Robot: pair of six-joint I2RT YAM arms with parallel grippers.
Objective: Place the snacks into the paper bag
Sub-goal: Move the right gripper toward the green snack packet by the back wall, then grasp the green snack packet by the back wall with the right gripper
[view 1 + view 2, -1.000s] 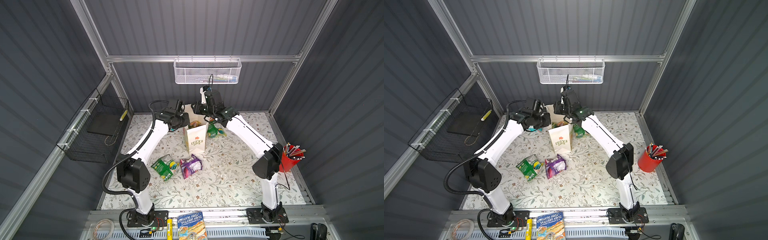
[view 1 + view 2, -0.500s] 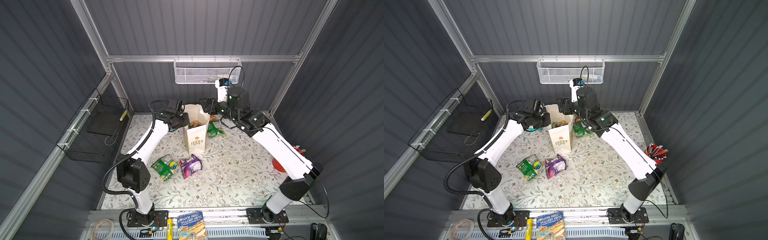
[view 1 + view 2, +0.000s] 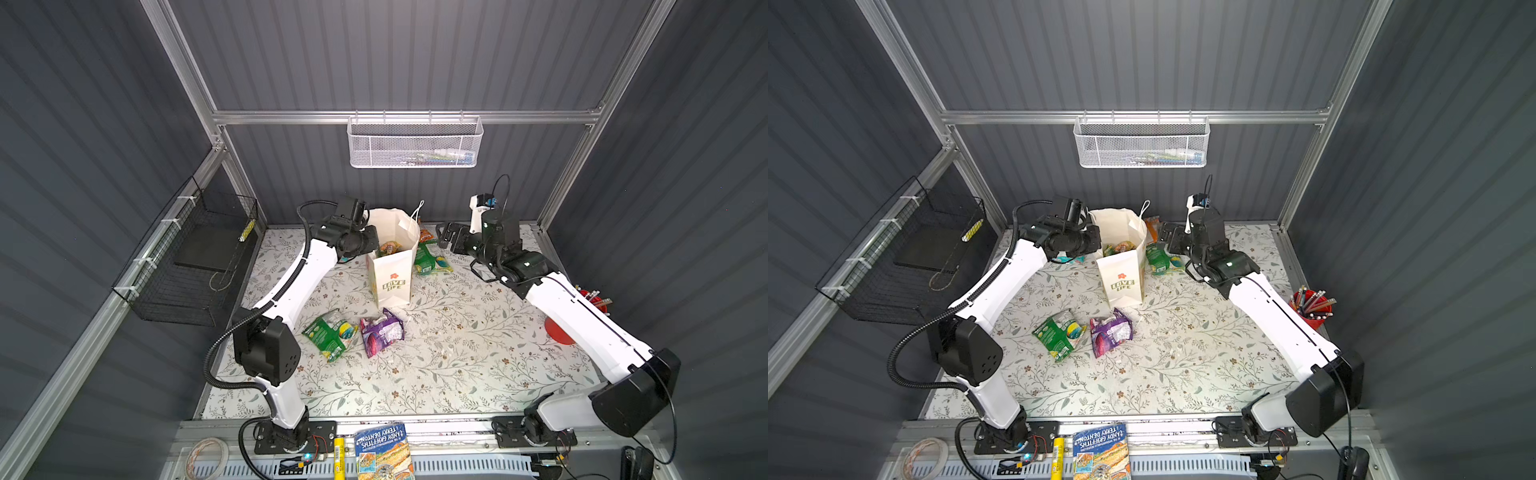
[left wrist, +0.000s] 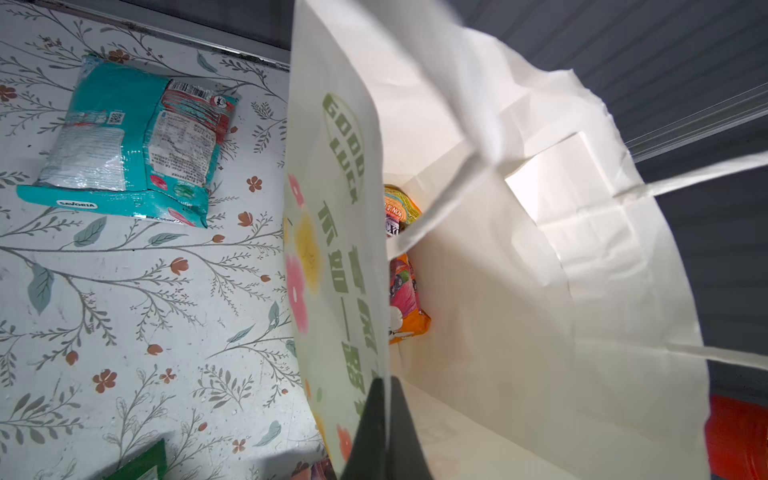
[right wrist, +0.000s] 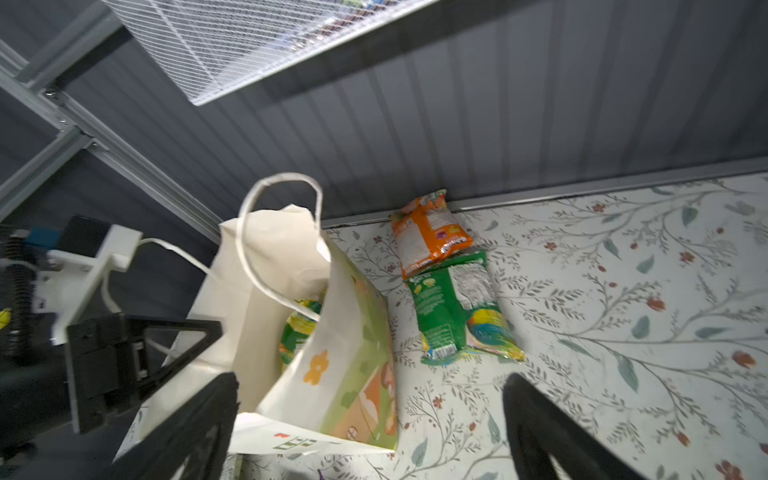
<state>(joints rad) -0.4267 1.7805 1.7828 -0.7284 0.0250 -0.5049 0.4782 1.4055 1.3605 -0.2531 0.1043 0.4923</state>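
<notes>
The white paper bag (image 3: pixel 392 276) (image 3: pixel 1122 274) stands upright at the back middle of the mat. My left gripper (image 3: pixel 371 244) (image 4: pixel 384 386) is shut on the bag's left side panel at the rim, holding the mouth open. Orange and green snacks (image 3: pixel 388 248) (image 4: pixel 405 299) lie inside. My right gripper (image 3: pixel 446 237) (image 5: pixel 370 378) hangs open and empty just right of the bag. A green packet (image 3: pixel 428 259) (image 5: pixel 457 307) and an orange packet (image 5: pixel 428 232) lie below it. A teal packet (image 4: pixel 133 145) lies left of the bag. In front lie a green packet (image 3: pixel 330 334) and a purple packet (image 3: pixel 380 334).
A red cup of pens (image 3: pixel 1310 307) stands at the right edge beside the right arm. A blue-covered book (image 3: pixel 384 451) and a yellow marker (image 3: pixel 338 457) lie on the front rail. A white mesh basket (image 3: pixel 415 143) hangs on the back wall, a black wire basket (image 3: pixel 199 257) on the left wall.
My right gripper has drawn back from over the bag's mouth to the right and opened. Its arm has swung out towards the right wall. The left gripper keeps its hold on the bag.
</notes>
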